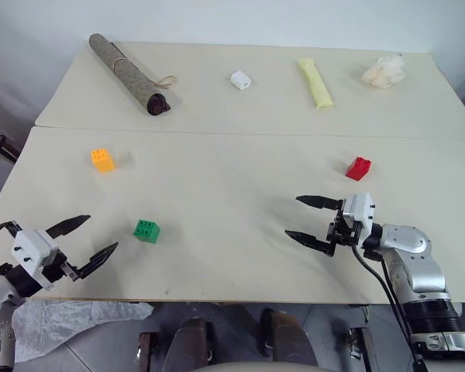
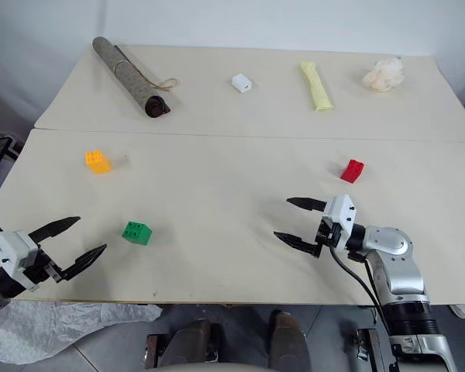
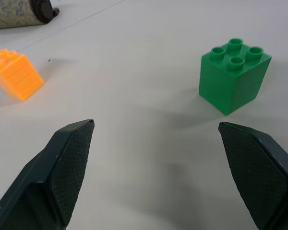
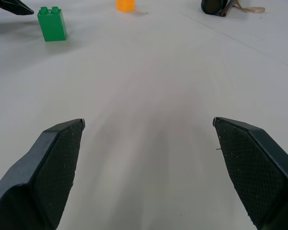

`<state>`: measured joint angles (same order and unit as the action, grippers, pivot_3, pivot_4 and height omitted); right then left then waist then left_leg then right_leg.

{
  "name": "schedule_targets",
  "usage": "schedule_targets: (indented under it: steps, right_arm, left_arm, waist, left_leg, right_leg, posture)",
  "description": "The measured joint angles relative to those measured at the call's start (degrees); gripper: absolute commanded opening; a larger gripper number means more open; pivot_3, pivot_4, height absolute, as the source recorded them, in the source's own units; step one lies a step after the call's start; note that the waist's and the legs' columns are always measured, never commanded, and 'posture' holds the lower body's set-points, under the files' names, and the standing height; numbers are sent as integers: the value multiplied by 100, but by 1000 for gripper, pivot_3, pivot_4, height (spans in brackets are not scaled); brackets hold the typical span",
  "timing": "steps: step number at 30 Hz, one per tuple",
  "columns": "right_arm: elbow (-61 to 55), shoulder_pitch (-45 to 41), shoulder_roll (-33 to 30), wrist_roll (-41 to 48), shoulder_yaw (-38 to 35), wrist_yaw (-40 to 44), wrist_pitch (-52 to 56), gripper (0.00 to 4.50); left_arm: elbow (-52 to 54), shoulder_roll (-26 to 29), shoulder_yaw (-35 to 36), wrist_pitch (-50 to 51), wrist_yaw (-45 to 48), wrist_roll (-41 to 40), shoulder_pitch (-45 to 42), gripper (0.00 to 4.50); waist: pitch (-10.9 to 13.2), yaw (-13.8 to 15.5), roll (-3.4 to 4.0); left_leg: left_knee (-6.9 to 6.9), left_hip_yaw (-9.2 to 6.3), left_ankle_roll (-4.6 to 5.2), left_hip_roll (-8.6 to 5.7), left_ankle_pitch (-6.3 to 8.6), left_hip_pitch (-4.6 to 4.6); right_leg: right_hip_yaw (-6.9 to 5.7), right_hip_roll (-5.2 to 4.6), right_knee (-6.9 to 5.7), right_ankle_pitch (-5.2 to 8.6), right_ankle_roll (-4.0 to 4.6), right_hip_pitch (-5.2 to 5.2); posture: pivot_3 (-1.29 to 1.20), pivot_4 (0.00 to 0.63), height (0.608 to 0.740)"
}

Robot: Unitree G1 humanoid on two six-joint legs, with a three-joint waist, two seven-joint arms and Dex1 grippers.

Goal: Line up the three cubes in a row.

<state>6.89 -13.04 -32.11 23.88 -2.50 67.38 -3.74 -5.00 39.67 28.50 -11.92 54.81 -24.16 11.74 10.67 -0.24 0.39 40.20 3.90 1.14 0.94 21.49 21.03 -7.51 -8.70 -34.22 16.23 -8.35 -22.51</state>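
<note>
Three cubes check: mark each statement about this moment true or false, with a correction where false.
1. The green cube lies nearest the left hand. True.
2. The right hand holds the red cube. False: its fingers are open and empty, and the cube sits apart on the table.
3. The three cubes already form a row. False: they lie scattered.
4. The orange cube stands apart from the green cube. True.
5. The left hand is shut. False: it is open.

Green cube (image 1: pixel 146 231): upright, studs up, just ahead of the left end effector (image 1: pixel 89 241), free of its wide-spread fingers. Orange-yellow cube (image 1: pixel 102 160): tilted, farther beyond it. Red cube (image 1: pixel 359 168): tilted, near the right end effector (image 1: pixel 306 218), behind its fingers.
</note>
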Motion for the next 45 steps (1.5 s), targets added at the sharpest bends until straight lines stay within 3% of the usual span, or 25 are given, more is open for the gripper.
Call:
schedule_targets:
  steps: [7, 13, 16, 19, 23, 29, 34, 37, 45]
  right_arm:
    - [-257, 241, 13, 142, -172, -193, 71, 4500]
    - [-1410, 1498, -150, 717, -1708, -1191, 554, 4500]
    - [-1541, 2208, -136, 820, -2617, -1659, 591, 4500]
    - [-939, 2757, 59, 713, -3474, -2199, 338, 4500]
    - [-644, 2775, 335, 348, -3580, -2816, 162, 4500]
    - [-1286, 2091, 342, 74, -3104, -3759, 746, 4500]
    - [-2053, 534, -67, 400, -2612, -5214, 3580, 4500]
    - [-2149, -277, -77, 504, -2307, -5764, 4698, 4500]
    - [-1531, -1461, 408, 7, -1637, -6723, 5473, 4500]
  left_arm:
    - [309, 17, 136, 860, -48, -556, 75, 4379]
    - [1387, 151, 127, 1865, -387, -1350, -908, 4379]
    - [1553, 141, -526, 2190, -216, -1385, -1379, 4379]
    - [1369, 66, -1500, 2213, 323, -1142, -1974, 4379]
    - [852, -87, -1984, 2090, 685, -877, -2489, 4379]
    - [629, -173, -2075, 1940, 894, -767, -2791, 4379]
    - [535, -206, -2074, 1819, 904, -553, -2704, 4379]
    - [549, -215, -2066, 1880, 903, -553, -2658, 4379]
    - [726, -271, -2058, 1905, 778, -524, -2607, 4379]
  waist:
    - [0, 32, 0]
    - [-3, 201, -1]
    - [-8, 171, 7]
    - [-10, 179, 8]
    - [-10, -36, 8]
    - [-12, -174, 11]
    - [-11, -118, 13]
    - [-11, -53, 12]
    - [-12, 1, 12]
  left_leg:
    - [0, -8, 0, 3, 0, 4]
    - [4, -16, 0, -9, 1, 3]
    - [-2, 10, 0, -8, 1, -2]
    - [-4, 44, -3, -6, -1, -5]
    - [-33, 109, -11, 7, -5, -60]
    - [-48, 127, -12, 15, -5, -95]
    - [-25, 114, -10, 22, -4, -82]
    - [-24, 113, -10, 17, -4, -72]
    - [-10, 144, -6, 3, -4, 5]
  right_leg:
    - [-2, -1, 0, 0, 0, 0]
    - [3, -8, 0, -1, -1, 5]
    - [7, 0, 1, -1, -2, 4]
    - [10, 7, 3, -1, -1, 5]
    - [77, 20, -18, 1, 1, 0]
    - [130, 20, -48, 3, 5, -14]
    - [139, 16, -68, 5, 9, -30]
    - [132, 15, -67, 6, 11, -34]
    - [129, 12, -83, 5, 10, -111]
  posture:
    - [0, 150, 740]
    - [0, 150, 740]
    - [0, 150, 740]
    - [0, 150, 740]
    - [0, 150, 740]
    - [0, 150, 740]
    - [0, 150, 740]
    - [0, 150, 740]
    - [0, 150, 740]
